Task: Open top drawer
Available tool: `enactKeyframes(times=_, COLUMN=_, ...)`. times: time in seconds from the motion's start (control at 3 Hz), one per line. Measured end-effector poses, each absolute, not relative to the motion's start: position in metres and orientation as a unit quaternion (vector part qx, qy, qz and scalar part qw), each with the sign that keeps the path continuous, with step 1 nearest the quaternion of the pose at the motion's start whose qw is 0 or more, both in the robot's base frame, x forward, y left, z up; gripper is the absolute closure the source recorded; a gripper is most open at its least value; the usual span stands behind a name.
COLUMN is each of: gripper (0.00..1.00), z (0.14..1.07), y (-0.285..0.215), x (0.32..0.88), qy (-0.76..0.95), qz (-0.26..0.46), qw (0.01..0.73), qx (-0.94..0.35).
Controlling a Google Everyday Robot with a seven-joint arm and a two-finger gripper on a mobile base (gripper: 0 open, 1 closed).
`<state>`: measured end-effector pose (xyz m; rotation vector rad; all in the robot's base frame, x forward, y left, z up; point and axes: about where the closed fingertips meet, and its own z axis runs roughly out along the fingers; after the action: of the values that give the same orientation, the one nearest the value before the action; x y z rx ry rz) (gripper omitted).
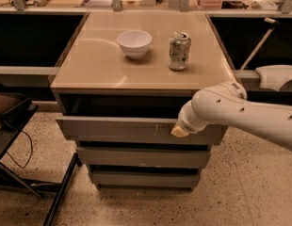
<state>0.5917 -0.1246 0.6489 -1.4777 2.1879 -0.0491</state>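
The top drawer [117, 128] is a wide grey flat front under the tan counter, pulled out a little, with a dark gap above it and pale scratches right of centre. Two narrower grey drawer fronts [141, 157] sit below it, closed. My gripper [180, 131] is at the end of the white arm [231, 109] that reaches in from the right. It sits against the top drawer's front, right of centre, by the scratch marks. The wrist hides most of it.
A white bowl [134, 42] and a silver can [179, 51] stand on the tan counter top [99, 65]. A dark chair or stand with cables [14, 140] is at the left on the speckled floor. Dark recesses flank the cabinet.
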Motion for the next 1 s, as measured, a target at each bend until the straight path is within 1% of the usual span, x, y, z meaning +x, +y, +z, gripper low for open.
enactKeyframes(times=0.33, gripper=1.00, z=0.646, y=-0.124, x=0.579, qy=0.807, qz=-0.025, qw=0.252, qx=-0.534)
enactKeyframes(times=0.67, gripper=1.00, z=0.649, y=-0.124, x=0.577, qy=0.807, qz=-0.025, qw=0.252, qx=-0.534)
enactKeyframes(times=1.0, gripper=1.00, z=0.645, y=-0.123, x=0.560, qy=0.812, qz=-0.030, qw=0.254, qx=-0.525)
